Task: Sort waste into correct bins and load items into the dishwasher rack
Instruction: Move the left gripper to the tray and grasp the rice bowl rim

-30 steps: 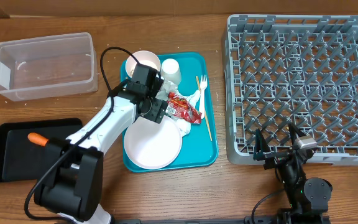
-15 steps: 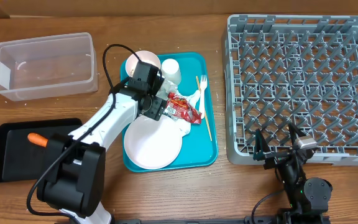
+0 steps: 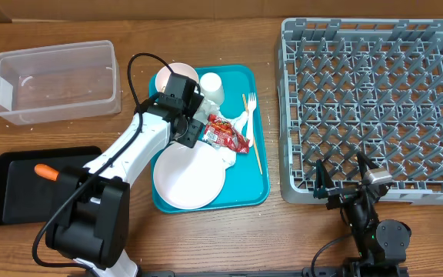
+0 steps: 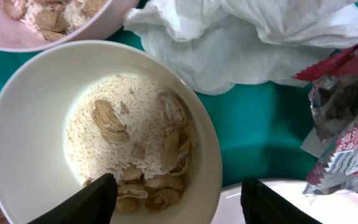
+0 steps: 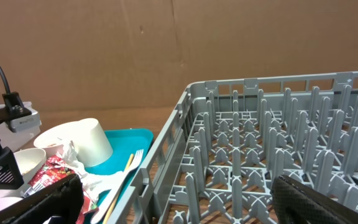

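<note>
plainly, left pincer [image 4: 179, 186] and right pincer [image 5: 179, 196] gape apart above wooden table [image 3: 206, 238], cardboard wall [image 5: 104, 50] behind.

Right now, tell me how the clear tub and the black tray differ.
The clear tub is see-through and deep; the black tray is opaque and shallow. The black tray holds an orange carrot; the clear tub does not. The tub sits farther back, the tray nearer the front edge. Both are rectangular, left of the teal tray.
</note>
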{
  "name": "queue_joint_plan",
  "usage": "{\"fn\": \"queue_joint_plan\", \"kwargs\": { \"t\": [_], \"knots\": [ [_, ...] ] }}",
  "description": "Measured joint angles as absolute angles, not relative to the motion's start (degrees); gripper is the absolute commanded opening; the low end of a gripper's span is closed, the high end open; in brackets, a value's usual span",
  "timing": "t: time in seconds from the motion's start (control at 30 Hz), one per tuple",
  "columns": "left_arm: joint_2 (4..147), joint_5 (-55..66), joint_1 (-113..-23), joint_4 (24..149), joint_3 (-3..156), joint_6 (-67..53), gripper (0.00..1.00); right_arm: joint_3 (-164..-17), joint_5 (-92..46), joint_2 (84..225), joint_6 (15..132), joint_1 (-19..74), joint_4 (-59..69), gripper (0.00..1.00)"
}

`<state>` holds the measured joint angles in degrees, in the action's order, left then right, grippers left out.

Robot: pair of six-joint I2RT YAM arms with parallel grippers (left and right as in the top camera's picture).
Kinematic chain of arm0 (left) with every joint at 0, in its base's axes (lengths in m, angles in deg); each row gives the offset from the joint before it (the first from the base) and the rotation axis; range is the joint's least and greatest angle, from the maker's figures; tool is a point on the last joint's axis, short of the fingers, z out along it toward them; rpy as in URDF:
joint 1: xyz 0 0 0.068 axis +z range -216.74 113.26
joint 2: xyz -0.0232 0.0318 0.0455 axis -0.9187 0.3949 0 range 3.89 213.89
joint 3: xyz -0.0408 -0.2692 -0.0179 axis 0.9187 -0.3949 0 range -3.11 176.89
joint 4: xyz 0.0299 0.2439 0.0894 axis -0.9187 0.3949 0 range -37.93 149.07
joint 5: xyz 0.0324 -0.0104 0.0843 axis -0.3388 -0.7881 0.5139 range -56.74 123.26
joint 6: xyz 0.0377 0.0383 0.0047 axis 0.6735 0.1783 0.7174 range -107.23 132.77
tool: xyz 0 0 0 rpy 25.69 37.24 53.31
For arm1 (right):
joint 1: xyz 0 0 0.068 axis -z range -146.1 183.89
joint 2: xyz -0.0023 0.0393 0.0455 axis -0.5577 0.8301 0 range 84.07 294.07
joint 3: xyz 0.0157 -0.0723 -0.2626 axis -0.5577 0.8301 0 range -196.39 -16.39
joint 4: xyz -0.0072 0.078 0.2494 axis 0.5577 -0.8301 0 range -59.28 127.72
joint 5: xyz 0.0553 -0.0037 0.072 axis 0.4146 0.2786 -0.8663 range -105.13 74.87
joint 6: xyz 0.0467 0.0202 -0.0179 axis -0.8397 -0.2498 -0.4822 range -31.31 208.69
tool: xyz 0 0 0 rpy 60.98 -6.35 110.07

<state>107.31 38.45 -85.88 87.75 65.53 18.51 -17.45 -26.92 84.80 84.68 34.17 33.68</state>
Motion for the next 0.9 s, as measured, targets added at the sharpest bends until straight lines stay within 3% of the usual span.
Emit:
{"fn": "queue_joint_plan", "kwargs": {
  "t": [0.43,0.5,0.6,0.8,0.9],
  "knots": [
    [109.89,38.21,-85.88,87.47,65.53,18.49,0.64,-17.45,-26.92,84.8,84.7,34.17,33.66,1.0],
    [109.89,38.21,-85.88,87.34,65.53,18.51,0.61,-17.45,-26.92,84.8,84.68,34.17,33.68,1.0],
    [109.91,38.21,-85.88,87.29,65.53,18.4,0.47,-17.45,-26.94,84.8,84.7,34.17,33.66,1.0],
    [109.93,38.23,-85.88,88.08,66.19,17.35,0.43,-17.45,-26.92,84.8,84.68,34.17,33.66,1.0],
    [109.93,38.14,-85.88,88.39,67.58,16.78,0.27,-17.45,-26.9,84.8,84.7,34.17,33.68,1.0]
  ]
}}
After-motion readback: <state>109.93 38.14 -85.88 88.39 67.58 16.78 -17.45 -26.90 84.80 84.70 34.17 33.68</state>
